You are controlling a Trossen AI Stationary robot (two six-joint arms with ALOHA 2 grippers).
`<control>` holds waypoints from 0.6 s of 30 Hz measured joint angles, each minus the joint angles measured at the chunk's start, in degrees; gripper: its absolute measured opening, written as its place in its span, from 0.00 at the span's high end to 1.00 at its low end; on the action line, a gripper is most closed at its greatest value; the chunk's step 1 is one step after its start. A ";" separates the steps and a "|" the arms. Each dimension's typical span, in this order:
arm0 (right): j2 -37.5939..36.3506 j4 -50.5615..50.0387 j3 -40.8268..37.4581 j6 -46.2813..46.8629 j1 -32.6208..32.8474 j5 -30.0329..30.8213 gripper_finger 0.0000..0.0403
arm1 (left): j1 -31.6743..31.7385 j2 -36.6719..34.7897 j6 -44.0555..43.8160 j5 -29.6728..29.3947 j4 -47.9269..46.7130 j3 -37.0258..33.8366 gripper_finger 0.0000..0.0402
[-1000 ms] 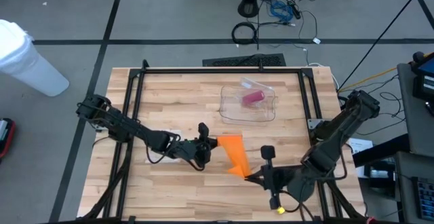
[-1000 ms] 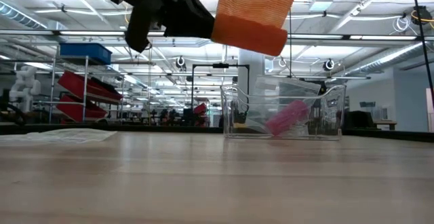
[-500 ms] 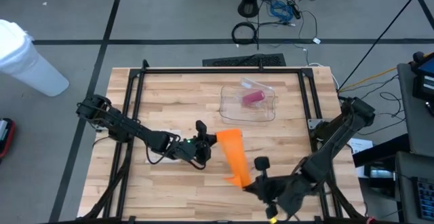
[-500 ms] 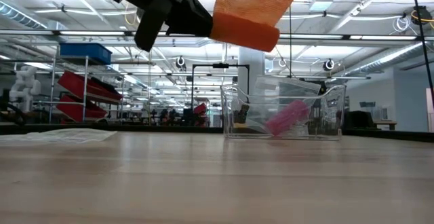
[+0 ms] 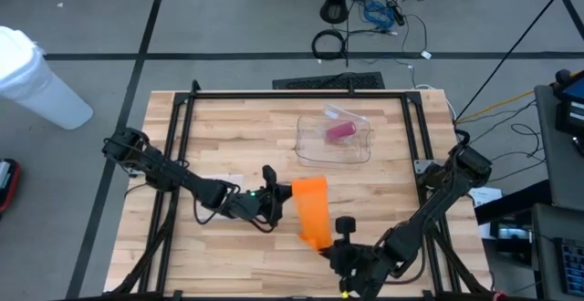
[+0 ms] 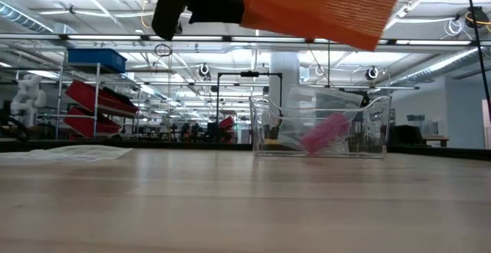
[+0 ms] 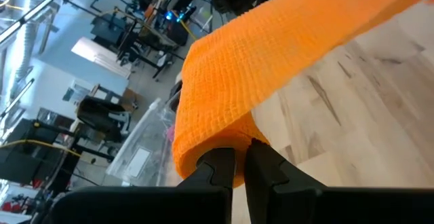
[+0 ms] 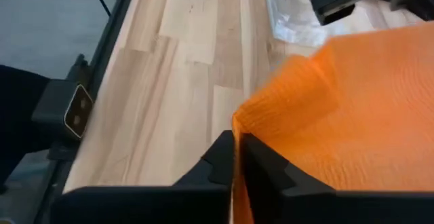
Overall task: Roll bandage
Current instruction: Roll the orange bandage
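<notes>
- Bandage (image 5: 312, 210): an orange woven strip stretched in the air between the two grippers, just below the centre of the high view; in the low view it hangs across the upper right of the frame, well clear of the wood
- Tabletop (image 5: 237, 128): light wooden planks inside a black frame, filling the middle of the high view
- Left arm: reaches in from the left edge of the tabletop toward the centre; the left gripper (image 5: 274, 196) sits just left of the strip's upper end, and in the left wrist view its fingers (image 7: 220, 173) are pressed narrow on the rolled end of the orange fabric
- Right arm: comes from the right edge and bends down to the lower centre of the high view; the right gripper (image 5: 328, 246) is at the strip's lower end, and in the right wrist view its fingers (image 8: 224, 157) are pinched nearly together on the fabric's edge
- Clear plastic tray (image 5: 315, 150): upper centre of the tabletop, apart from the bandage
- Pink roll (image 5: 341, 132): lies inside the tray
</notes>
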 joint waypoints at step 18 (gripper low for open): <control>-0.78 -6.36 -1.42 16.58 2.81 9.87 0.49 | -3.41 -0.04 6.42 -3.98 1.57 0.09 0.97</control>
